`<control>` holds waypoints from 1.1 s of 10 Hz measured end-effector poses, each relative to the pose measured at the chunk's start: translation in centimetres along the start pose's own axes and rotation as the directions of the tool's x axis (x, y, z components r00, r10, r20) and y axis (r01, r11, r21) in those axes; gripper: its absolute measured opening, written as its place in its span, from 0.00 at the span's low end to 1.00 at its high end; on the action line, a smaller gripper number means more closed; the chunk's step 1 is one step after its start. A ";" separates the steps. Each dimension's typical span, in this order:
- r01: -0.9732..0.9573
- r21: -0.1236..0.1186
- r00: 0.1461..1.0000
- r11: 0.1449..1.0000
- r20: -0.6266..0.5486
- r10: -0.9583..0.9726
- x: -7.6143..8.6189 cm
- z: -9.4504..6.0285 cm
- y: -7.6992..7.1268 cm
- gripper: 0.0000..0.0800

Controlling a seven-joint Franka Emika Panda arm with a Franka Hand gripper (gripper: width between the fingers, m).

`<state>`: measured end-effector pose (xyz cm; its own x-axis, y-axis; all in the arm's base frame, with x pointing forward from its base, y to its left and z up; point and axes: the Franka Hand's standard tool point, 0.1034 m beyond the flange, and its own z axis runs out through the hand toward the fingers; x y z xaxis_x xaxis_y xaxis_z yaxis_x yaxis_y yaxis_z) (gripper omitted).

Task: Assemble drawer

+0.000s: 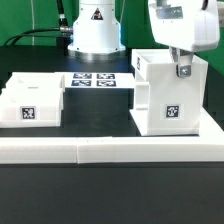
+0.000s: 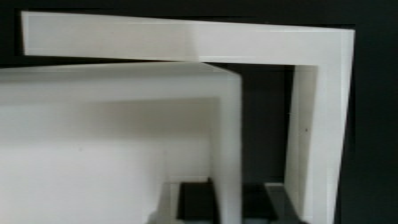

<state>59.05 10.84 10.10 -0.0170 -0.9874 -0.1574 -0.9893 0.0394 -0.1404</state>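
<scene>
Claw (image 1: pixel 181 70) sits at the drawer housing (image 1: pixel 160 95) top edge, clamped or not unclear.

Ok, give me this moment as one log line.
gripper: over housing top edge, jaw state unclear | housing: upright, exterior view's right | tray: flat, exterior view's left, apart from housing | L-shaped bar: in foreground

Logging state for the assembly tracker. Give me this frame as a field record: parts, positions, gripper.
housing: upright, on the exterior view's right, tag facing the camera
tray: on the exterior view's left, on the table, apart from the housing, tag showing
marker board: flat on the table, between the two and further back
L-shaped bar: runs along the front, nearer the camera than both parts
gripper: down at the housing's top edge; open or shut cannot be told
</scene>
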 end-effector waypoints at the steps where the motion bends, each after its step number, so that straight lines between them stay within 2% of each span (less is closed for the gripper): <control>1: 0.017 -0.002 1.000 1.000 0.002 -0.017 0.1 0.1 -0.1 0.05; 3: -0.001 0.007 1.000 1.000 0.009 0.001 0.4 0.4 -1.4 0.05; 5: -0.007 -0.002 1.000 1.000 0.009 0.007 1.2 0.5 -3.5 0.05; 6: -0.010 0.005 1.000 1.000 0.009 0.010 1.3 0.5 -4.3 0.05; 8: -0.010 0.005 1.000 1.000 0.016 0.010 1.0 0.9 -6.1 0.05; 9: -0.007 -0.004 1.000 1.000 0.019 0.007 0.7 1.0 -6.3 0.05; 11: 0.012 -0.007 1.000 1.000 0.020 -0.011 0.0 1.1 -6.3 0.05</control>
<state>65.48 10.77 9.93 -0.0028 -0.9845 -0.1756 -0.9904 0.0269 -0.1352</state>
